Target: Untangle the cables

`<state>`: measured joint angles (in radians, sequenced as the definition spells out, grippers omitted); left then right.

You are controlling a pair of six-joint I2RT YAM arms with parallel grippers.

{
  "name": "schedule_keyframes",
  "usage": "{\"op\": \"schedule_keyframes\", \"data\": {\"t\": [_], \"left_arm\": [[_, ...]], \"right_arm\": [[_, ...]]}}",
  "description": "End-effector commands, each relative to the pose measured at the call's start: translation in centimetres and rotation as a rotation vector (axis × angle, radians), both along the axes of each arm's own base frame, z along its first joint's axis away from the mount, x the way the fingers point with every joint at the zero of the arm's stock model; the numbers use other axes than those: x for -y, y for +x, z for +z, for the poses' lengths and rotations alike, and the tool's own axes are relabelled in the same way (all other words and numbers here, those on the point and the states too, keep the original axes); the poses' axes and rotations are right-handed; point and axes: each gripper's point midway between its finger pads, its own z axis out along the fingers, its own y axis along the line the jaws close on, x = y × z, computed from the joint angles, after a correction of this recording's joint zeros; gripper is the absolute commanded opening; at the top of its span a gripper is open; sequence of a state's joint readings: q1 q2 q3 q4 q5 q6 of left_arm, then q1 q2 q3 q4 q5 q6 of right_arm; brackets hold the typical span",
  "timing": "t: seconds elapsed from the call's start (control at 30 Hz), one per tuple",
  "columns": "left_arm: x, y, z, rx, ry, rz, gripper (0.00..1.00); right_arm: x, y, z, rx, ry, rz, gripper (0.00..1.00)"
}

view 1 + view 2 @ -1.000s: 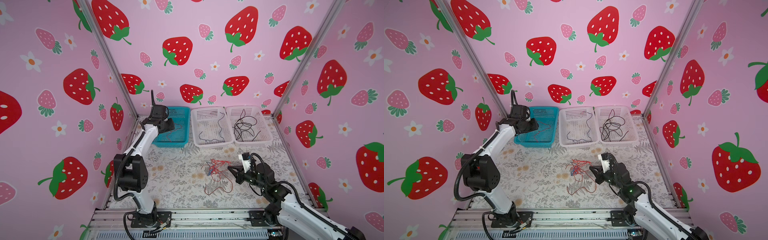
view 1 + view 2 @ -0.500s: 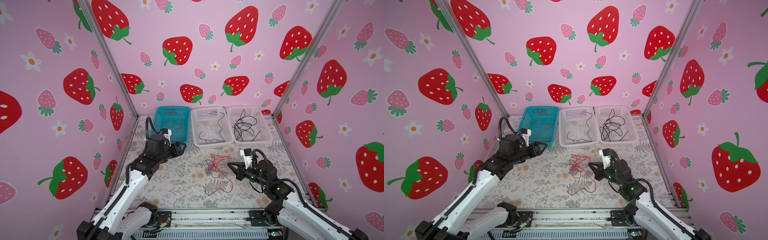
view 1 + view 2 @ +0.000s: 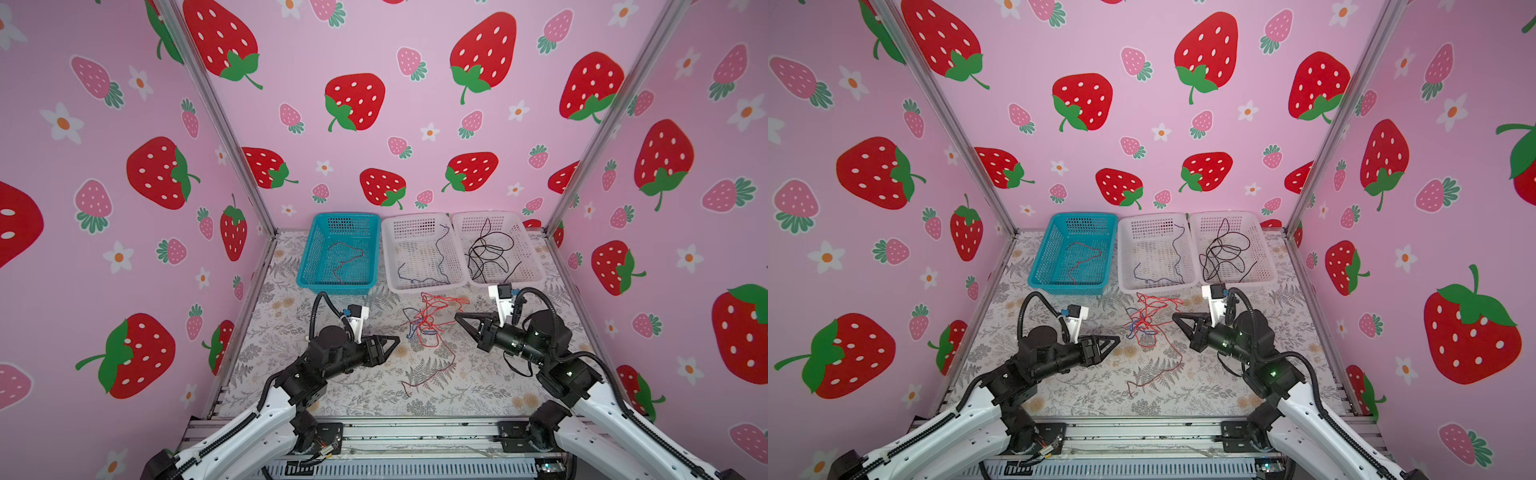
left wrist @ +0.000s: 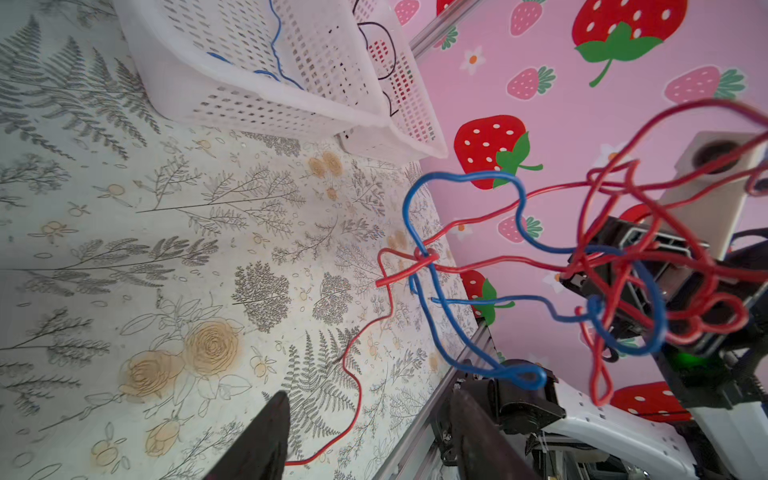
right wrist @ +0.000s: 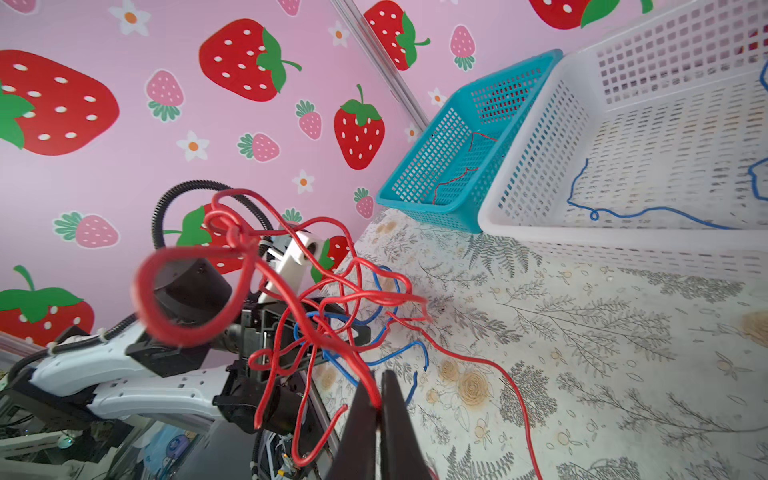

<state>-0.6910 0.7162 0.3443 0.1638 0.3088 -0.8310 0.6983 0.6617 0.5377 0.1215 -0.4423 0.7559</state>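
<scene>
A tangle of red and dark blue cables (image 3: 424, 322) (image 3: 1144, 322) sits mid-table, partly lifted. My right gripper (image 3: 457, 316) (image 5: 377, 409) is on its right side, shut on a red strand of it. A loose red cable end (image 3: 432, 374) trails over the mat toward the front. My left gripper (image 3: 397, 338) (image 4: 370, 419) hovers just left of the tangle (image 4: 602, 266), open, with nothing between its fingers. In the right wrist view the tangle (image 5: 316, 316) hangs in front of the left arm.
Three baskets line the back wall. The blue basket (image 3: 305, 266) holds a red cable. The middle white basket (image 3: 424, 286) holds a dark blue cable. The right white basket (image 3: 536, 266) holds black cables. Pink walls close in the sides.
My left arm has swung from the blue basket down to the tangle's left side, and its jaws have opened wider. The right gripper has lifted the red strand slightly.
</scene>
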Motion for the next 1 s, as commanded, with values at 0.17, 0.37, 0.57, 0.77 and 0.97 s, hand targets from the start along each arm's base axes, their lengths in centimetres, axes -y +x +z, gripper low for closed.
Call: {"op": "schedule_keyframes", "data": {"t": [0.17,0.37,0.57,0.77,0.97], "left_arm": [[2.8,-2.5,3.6,0.211,-0.162,-0.14,0.66],[4.1,-3.6,2.8,0.333,-0.074,-0.172,0.71],[3.1,-1.4,1.9,0.406,0.088,-0.067,0.73],[4.0,-0.1,3.2,0.468,0.131,-0.05,0.75],[7.6,-2.3,5.9,0.475,-0.054,-0.222,0.76]], "right_arm": [[0.7,-1.9,7.3,0.066,0.223,0.046,0.0],[0.6,-3.0,10.0,0.07,0.305,0.107,0.0],[0.6,-4.3,12.1,0.077,0.348,0.169,0.0],[1.0,-5.2,13.9,0.098,0.36,0.196,0.0],[1.0,-5.5,14.3,0.102,0.36,0.209,0.0]]}}
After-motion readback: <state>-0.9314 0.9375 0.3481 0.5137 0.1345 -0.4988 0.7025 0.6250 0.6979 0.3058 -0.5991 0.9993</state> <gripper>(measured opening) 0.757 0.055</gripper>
